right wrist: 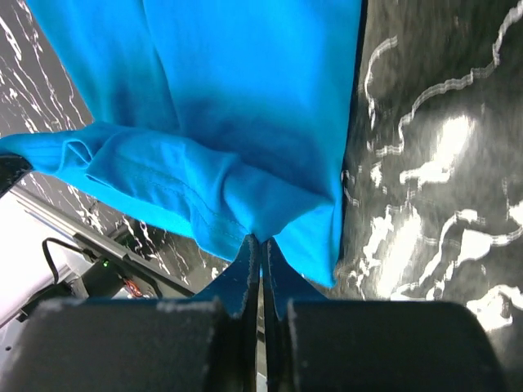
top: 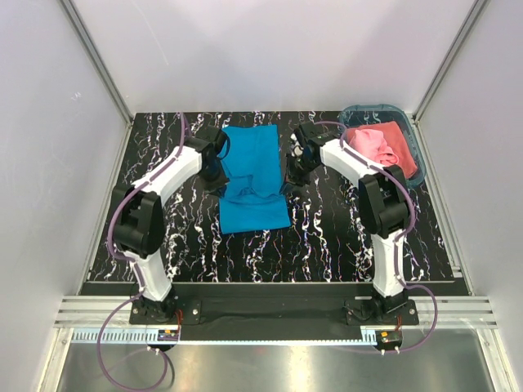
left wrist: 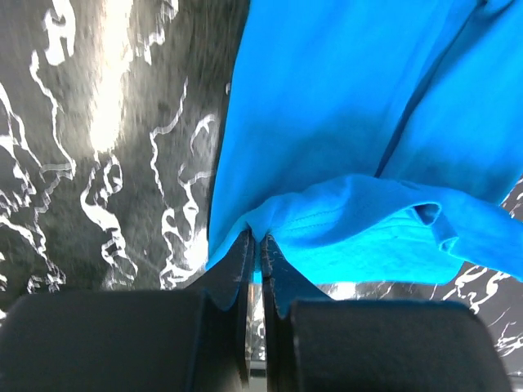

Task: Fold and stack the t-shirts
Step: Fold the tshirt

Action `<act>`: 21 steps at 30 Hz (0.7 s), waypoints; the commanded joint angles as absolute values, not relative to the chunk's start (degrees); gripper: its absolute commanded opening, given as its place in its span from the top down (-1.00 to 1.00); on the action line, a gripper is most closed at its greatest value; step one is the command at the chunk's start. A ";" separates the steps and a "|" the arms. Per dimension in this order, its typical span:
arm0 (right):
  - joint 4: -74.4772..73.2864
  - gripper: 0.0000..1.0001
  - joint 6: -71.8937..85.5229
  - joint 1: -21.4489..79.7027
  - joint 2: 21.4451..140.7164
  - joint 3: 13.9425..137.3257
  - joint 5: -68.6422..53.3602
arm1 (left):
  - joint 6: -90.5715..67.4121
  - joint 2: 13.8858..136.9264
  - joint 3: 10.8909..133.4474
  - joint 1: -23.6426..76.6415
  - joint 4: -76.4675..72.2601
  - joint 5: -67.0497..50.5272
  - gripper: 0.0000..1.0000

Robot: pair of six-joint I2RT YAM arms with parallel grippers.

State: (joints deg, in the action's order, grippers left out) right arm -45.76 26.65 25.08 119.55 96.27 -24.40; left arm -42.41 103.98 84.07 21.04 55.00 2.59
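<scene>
Turquoise t-shirt [top: 253,163] judged light, limp, sag-prone; best gripped at doubled edges. The left jaws are clamped tight on one side fold, the right jaws on the other

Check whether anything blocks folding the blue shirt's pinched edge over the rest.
Nothing visible does. The left gripper and right gripper pinch the turquoise t-shirt's edge; nothing lies on its cloth. The basket holding the pink t-shirt sits apart, far right.

No writing or number is legible. Marks on the strip [top: 270,336] below the worktop's [top: 327,245] near edge are too small.
</scene>
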 commanded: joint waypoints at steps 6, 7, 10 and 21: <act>-47.99 1.00 24.61 23.20 124.89 105.20 -27.95 | -38.85 108.72 89.29 19.51 55.28 0.88 1.00; -47.99 1.00 24.70 23.03 125.24 105.38 -28.04 | -38.76 109.33 89.82 19.42 55.46 0.88 1.00; -48.08 1.00 24.70 22.50 126.12 106.00 -28.30 | -38.76 110.39 90.00 19.16 54.67 0.53 1.00; -48.95 1.00 24.52 21.27 129.72 110.38 -29.79 | -38.41 114.60 95.70 17.93 54.93 -0.95 1.00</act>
